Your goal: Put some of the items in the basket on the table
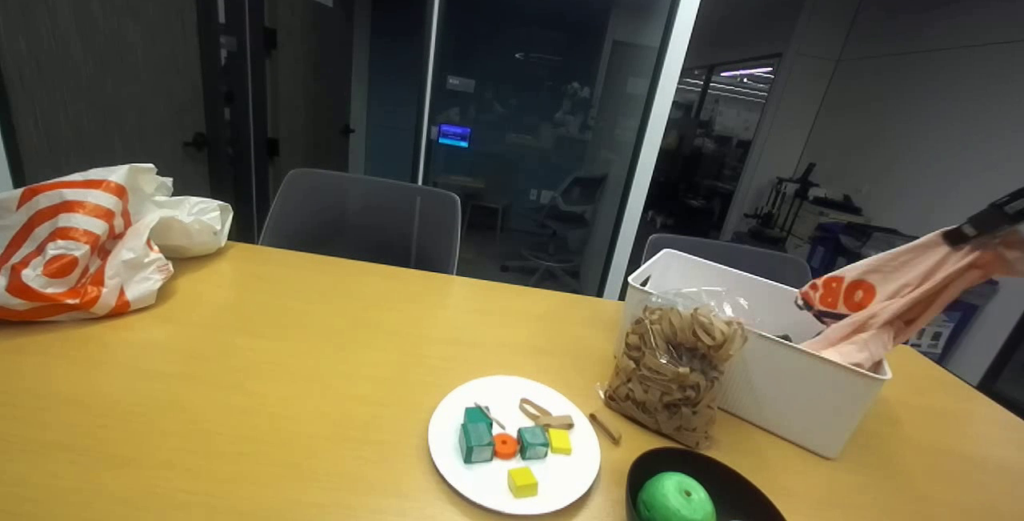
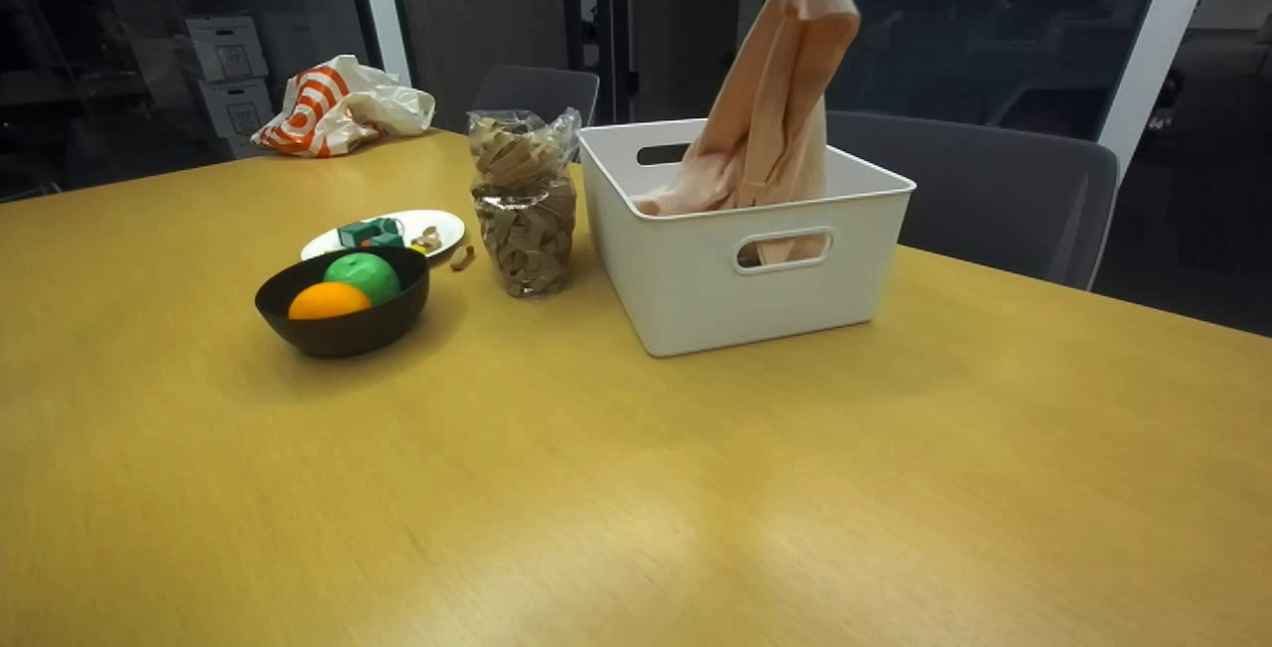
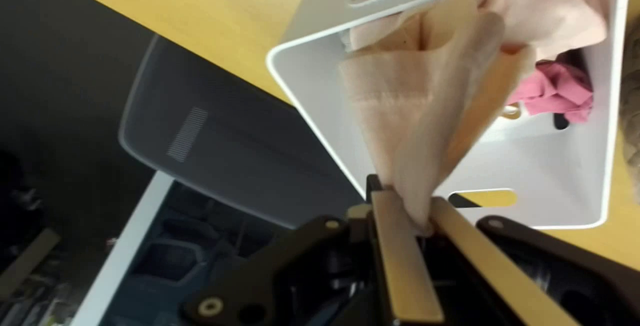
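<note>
Jaws nearly together, clamped on peach cloth [image 3: 420, 95], its lower end inside the white basket [image 2: 725, 307]

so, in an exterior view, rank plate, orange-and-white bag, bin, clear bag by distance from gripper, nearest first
1. Bin: view's right, lower than the gripper.
2. Clear bag: beside bin.
3. Plate: left of that bag.
4. Orange-and-white bag: view's left edge.

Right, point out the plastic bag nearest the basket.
The clear bag, right beside the basket; the orange-and-white bag lies much farther off.
</note>
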You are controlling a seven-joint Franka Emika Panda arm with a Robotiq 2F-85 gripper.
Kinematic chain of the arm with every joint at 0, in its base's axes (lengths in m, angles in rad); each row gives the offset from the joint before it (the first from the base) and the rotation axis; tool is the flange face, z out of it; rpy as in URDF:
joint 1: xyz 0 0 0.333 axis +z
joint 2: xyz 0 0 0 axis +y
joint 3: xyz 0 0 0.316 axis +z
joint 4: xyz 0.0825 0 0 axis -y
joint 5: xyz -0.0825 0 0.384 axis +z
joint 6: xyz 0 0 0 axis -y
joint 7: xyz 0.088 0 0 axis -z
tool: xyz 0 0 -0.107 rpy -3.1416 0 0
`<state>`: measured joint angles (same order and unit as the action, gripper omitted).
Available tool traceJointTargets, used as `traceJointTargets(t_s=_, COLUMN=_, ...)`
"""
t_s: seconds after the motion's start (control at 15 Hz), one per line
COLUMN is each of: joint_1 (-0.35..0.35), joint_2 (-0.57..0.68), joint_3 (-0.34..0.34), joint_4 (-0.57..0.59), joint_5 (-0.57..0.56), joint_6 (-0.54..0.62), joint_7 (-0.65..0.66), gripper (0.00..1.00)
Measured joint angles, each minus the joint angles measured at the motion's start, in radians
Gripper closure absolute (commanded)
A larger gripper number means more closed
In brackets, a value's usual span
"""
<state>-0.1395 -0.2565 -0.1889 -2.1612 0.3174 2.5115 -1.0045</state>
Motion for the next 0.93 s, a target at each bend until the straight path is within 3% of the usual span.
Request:
traceJointTargets(t_s=0.4, joint_1=-0.090, joint_2=-0.149, joint_3=-0.061, joint_4=-0.003, joint_5=-0.222, joint_6=0.039, joint_7=0.244, gripper=0.94)
traceJointTargets(t_s=0.93, joint_1=-0.284, joint_2=-0.163, joint_3=-0.077, joint_4=-0.047, joint_5=-0.625, joint_6=0.091, joint_7=0.685, gripper=0.94)
